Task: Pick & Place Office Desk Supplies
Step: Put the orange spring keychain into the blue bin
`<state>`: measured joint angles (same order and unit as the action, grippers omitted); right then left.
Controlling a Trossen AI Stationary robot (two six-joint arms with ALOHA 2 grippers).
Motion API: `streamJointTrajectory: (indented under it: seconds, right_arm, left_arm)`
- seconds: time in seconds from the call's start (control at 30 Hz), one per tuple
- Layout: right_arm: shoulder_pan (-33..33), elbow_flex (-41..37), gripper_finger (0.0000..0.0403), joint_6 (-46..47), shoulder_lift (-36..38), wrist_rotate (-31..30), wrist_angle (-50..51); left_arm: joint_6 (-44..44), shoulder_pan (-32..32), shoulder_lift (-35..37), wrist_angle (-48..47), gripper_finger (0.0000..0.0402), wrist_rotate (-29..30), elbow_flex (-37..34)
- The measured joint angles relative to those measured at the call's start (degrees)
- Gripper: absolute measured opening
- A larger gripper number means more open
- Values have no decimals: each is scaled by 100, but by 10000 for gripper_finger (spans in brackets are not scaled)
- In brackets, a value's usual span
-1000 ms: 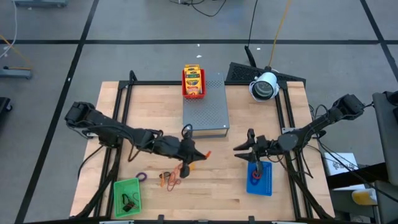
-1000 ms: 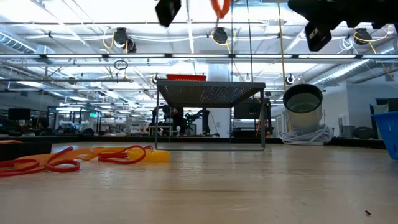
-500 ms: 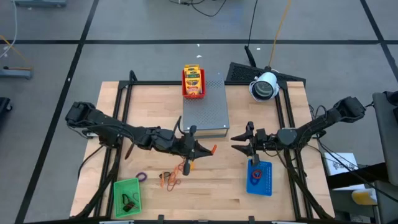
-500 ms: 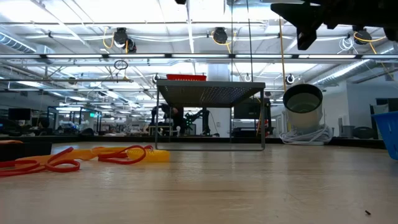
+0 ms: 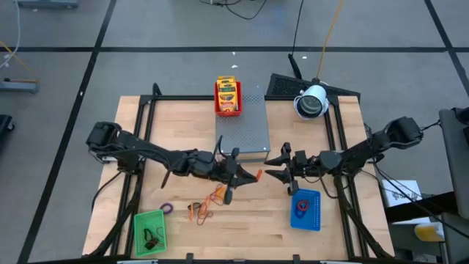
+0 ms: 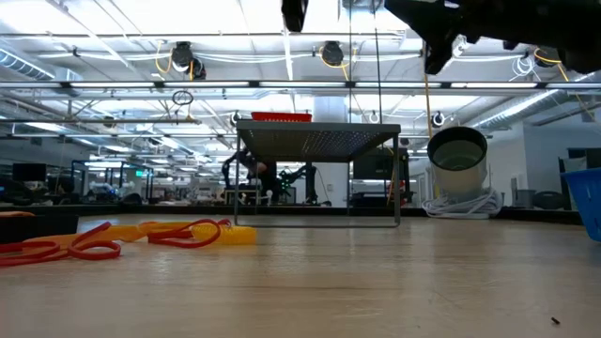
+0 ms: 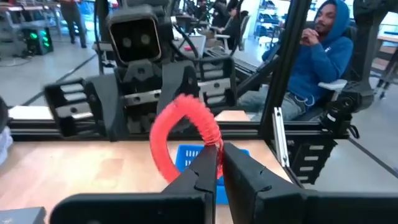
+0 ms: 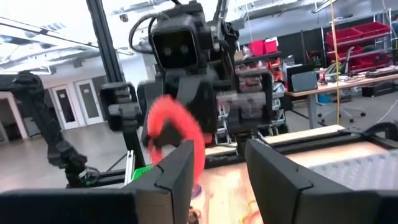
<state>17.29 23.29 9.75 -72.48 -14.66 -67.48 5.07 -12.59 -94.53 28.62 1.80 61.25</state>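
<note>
Handover above the wooden counter: left gripper fingers clamp the red rubber-band loop; right gripper fingers, apart, should close on the loop's free side before release.

**Cut off, hidden or too small to read**

In the low view both arms are cropped by the top edge: only a dark tip and a dark mass hang into the picture, with the left gripper's fingertips not shown. The blue tray is cut by that view's right edge.

In the right wrist view the red rubber band is a motion smear, its outline unreadable, and its lower part is hidden behind the near finger.

In the high view the dark pieces in the green tray are too small to identify, as are the loops in the tangle of bands on the table.
</note>
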Motion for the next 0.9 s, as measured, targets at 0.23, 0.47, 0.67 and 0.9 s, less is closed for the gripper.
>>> streamJointTrajectory:
  seconds: [0.23, 0.47, 0.67, 0.9]
  right_arm:
    - [-10, 356, 130, -201, -272, -2, 2]
    - [-10, 573, 130, -250, -483, 0, 2]
    - [-8, 634, 130, -147, -599, 7, 0]
    - [3, 632, 130, 5, -599, 293, -11]
  left_arm:
    - [-9, 54, -1, 200, 9, -220, -2]
    - [-49, 49, -1, 297, 28, -286, -2]
    - [-91, 54, -1, 266, 7, -284, -2]
    - [-91, 54, -1, 215, 23, -281, -2]
